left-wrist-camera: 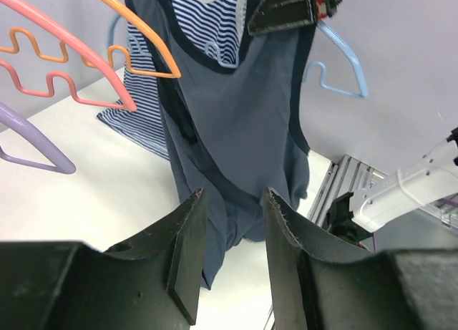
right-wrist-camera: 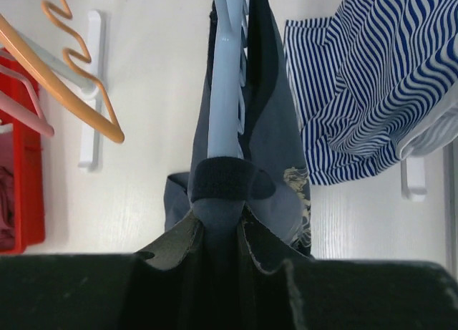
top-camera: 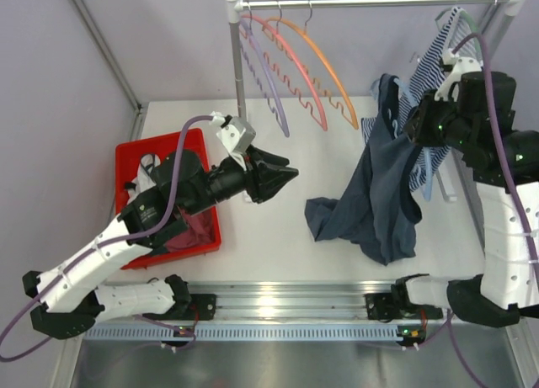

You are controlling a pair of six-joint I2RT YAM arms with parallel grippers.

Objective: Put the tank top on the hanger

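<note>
Right gripper (right-wrist-camera: 222,219) clamps tank top (right-wrist-camera: 275,151) hanging from hanger; left gripper (left-wrist-camera: 232,201) part-open, empty

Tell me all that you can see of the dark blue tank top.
The tank top is soft, plain slate-blue cloth with darker navy trim. Its upper part hangs on the light-blue hanger, while the right claw grips the cloth; its lower part rests crumpled on the white table. A striped top hangs just behind it.
</note>
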